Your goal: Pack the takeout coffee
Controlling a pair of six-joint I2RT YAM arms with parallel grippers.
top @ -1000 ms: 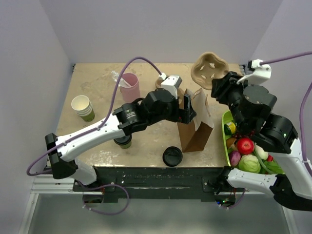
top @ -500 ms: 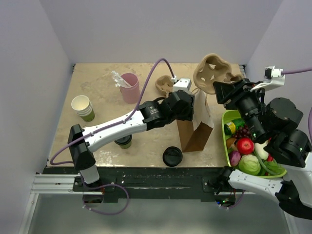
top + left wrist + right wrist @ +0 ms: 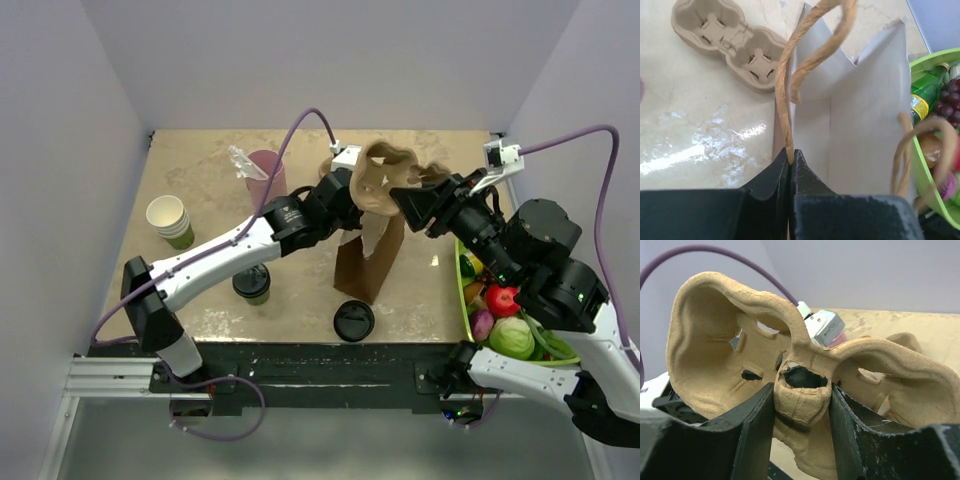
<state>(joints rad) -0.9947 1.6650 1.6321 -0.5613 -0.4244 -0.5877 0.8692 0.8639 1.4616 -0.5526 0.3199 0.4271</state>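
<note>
Prepping the bag: left gripper pinches its handle, right gripper clamps the carrier overhead; next, lower it inside.

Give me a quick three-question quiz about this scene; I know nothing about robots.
1. True or false: the left end effector is shut on the bag's handle.
2. What does the right end effector hold? A) a cup carrier B) the pink tumbler C) the loose lid
3. Is the coffee in the bag yet?
Key: 1 true. 2 A. 3 No, it stands on the table, outside the bag.
</note>
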